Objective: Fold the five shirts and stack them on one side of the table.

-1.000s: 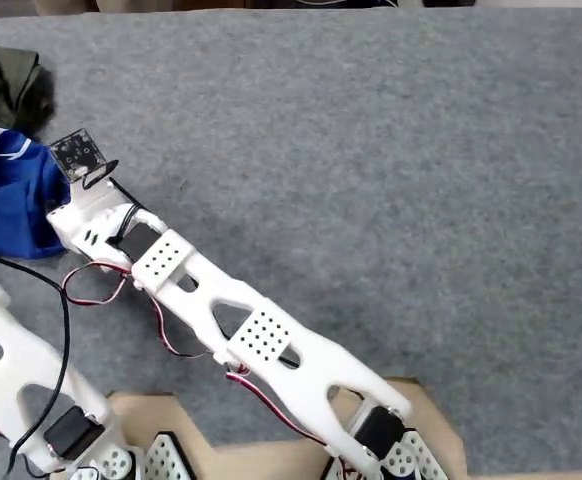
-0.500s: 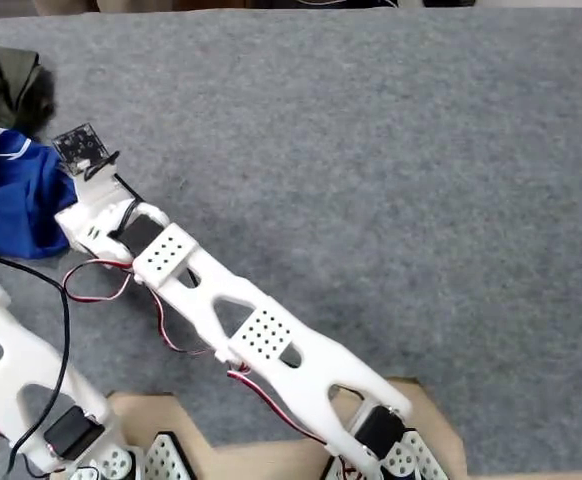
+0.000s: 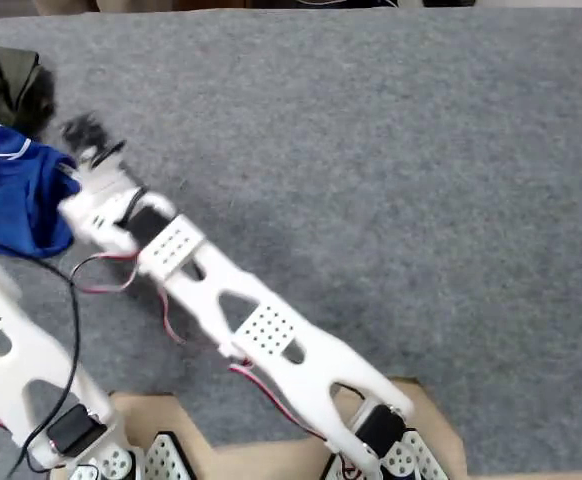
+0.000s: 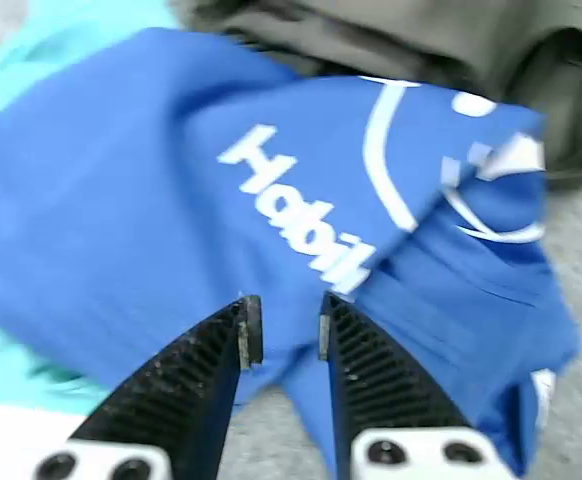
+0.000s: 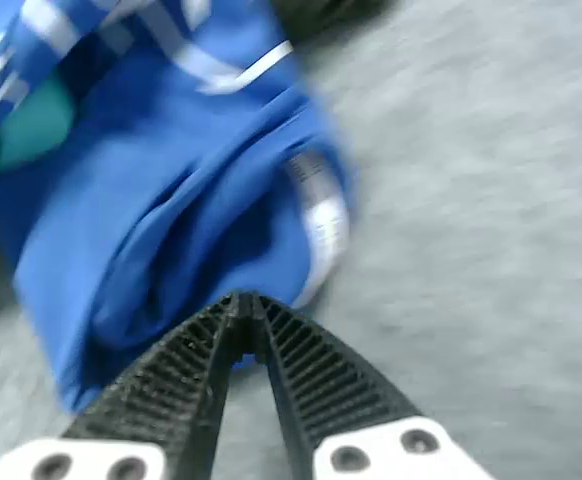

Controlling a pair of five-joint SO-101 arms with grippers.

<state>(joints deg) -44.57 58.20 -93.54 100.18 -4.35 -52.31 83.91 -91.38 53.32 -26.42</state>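
A crumpled blue shirt [image 3: 11,195] with white print lies at the table's left edge, on top of a teal shirt [image 4: 31,50]. A dark olive shirt [image 3: 6,80] is bunched just behind them. My right arm [image 3: 251,330] stretches from the front across to the blue shirt's right edge. My right gripper [image 5: 243,300] is shut, its tips against the blue shirt [image 5: 171,220] at its hem. My left gripper [image 4: 281,325] hovers over the blue shirt [image 4: 171,200] with a narrow gap between its fingers and nothing in them.
Grey carpet-like cloth [image 3: 401,180] covers the table, bare to the right of the arms. My left arm [image 3: 11,350] stands at the front left with a black cable [image 3: 69,330] beside it. Both bases sit on a wooden board [image 3: 271,455] at the front edge.
My right arm has moved only a little at the blue shirt's edge, and the shirt's near edge has shifted a little with it. The left arm has moved slightly.
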